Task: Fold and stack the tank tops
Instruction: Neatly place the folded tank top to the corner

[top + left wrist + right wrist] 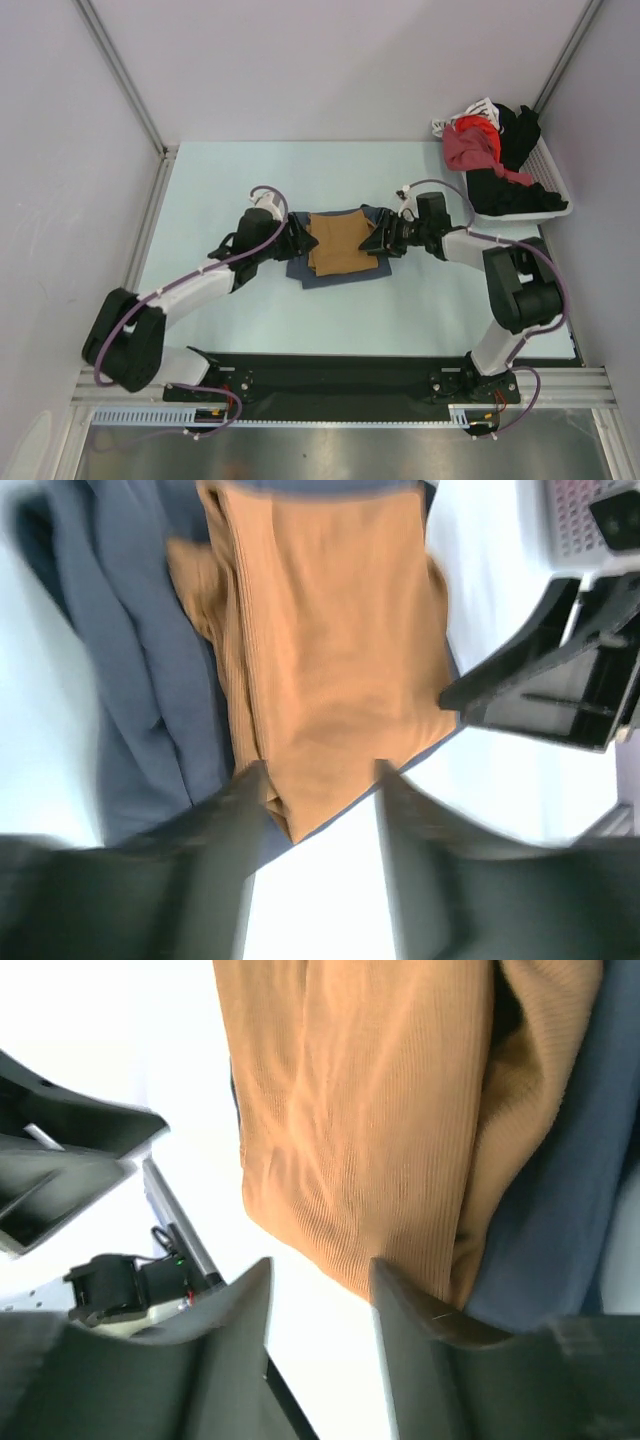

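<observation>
A tan-brown tank top (pixel 338 243) lies folded on top of the slate-blue tank top (pixel 335 277) at the table's middle. My left gripper (pixel 305 238) sits at the stack's left edge, my right gripper (pixel 372 240) at its right edge. In the left wrist view the left gripper (pixel 318 780) stands open, with a corner of the tan top (pixel 330 660) just between its fingertips and not pinched; the blue top (pixel 140 680) shows beside it. In the right wrist view the right gripper (pixel 320 1270) is open at the tan top's (pixel 370 1110) edge, with blue cloth (pixel 560 1210) beneath.
A white basket (pixel 560 205) at the back right holds red and black clothes (pixel 475 145). The enclosure's walls and frame posts stand on both sides of the table. Each wrist view shows the opposite gripper across the stack.
</observation>
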Motion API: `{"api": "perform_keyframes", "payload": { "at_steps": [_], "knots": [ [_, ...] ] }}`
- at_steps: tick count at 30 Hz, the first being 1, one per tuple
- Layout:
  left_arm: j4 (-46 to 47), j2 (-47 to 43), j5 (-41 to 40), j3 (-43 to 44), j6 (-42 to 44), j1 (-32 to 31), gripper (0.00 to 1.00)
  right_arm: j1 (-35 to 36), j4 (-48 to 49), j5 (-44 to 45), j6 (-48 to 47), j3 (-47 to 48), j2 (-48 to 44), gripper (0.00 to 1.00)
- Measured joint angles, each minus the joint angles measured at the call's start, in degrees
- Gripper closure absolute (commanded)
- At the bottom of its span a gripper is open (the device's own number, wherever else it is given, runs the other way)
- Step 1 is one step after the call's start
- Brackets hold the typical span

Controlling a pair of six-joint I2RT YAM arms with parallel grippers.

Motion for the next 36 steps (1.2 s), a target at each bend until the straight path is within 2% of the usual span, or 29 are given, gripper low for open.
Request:
{"api": "perform_keyframes", "payload": {
  "at_steps": [2,5,6,10,16,17,18,20,21,23,26,36],
  "knots": [
    [-1.42,-3.23,-2.03,-0.22,1.16,0.00,0.26,-0.13,-1.57,3.04,-1.44,-0.96,-3.50,0.34],
    [-4.17,-5.75,-6.25,-0.22,2.89,0.00,0.14,-0.33,-4.57,7.67,-3.17,-2.14,-8.24,0.24],
    [-5.16,-5.73,-7.54,-0.22,3.56,0.00,0.07,-0.37,-5.60,9.70,-3.78,-2.38,-9.55,0.23],
    [-8.66,-1.88,-10.97,0.85,5.22,0.00,0.07,-0.66,-8.61,17.20,-5.14,-2.62,-12.68,0.23],
    [-10.43,12.00,-11.98,8.35,7.23,0.00,0.08,-1.22,-9.99,21.27,-5.29,-3.19,-13.33,0.23],
    [-10.47,13.97,-11.87,9.44,7.54,0.00,0.10,-1.25,-10.16,21.55,-5.29,-3.30,-13.51,0.23],
    [-10.47,15.82,-11.61,10.54,7.69,0.09,0.22,-1.27,-10.23,21.73,-5.29,-3.39,-13.64,0.23],
    [-10.36,18.91,-10.12,12.44,7.96,0.24,0.37,-1.38,-10.36,21.88,-5.31,-3.41,-13.86,0.24],
    [-10.25,20.46,-9.20,13.51,7.85,0.37,0.55,-1.46,-10.40,21.97,-5.33,-3.43,-13.97,0.24],
    [-10.38,22.47,-7.45,15.52,7.56,0.79,0.69,-1.51,-10.40,21.97,-5.33,-3.43,-14.16,0.24],
    [-9.18,23.56,-2.73,16.20,6.78,2.58,1.00,-1.64,-10.38,21.92,-5.33,-3.50,-14.27,0.25],
    [-1.33,23.85,12.26,11.21,3.45,15.41,1.00,-2.25,-10.34,21.05,-5.27,-4.15,-14.27,0.25]
  ]
}}
